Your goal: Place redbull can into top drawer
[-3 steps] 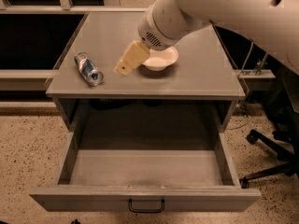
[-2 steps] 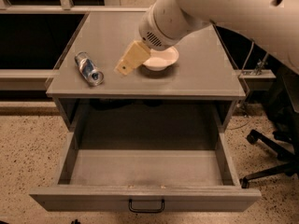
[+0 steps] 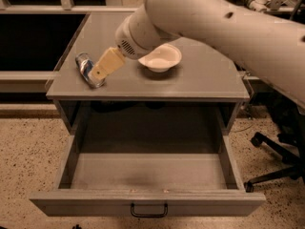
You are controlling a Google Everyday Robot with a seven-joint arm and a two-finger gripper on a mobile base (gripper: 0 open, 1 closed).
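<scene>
Leftward since 1 second ago went the claw (image 3: 98, 73), now at the redbull can (image 3: 84, 65), which lies upper left on the surface (image 3: 200, 86). Whether the claw is open or closed cannot be told. It should grip the can squarely across the middle.

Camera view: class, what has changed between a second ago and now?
The hand swung left to the redbull can and now overlaps it; whether it grips cannot be told. The can, white bowl and open top drawer stayed put.
</scene>
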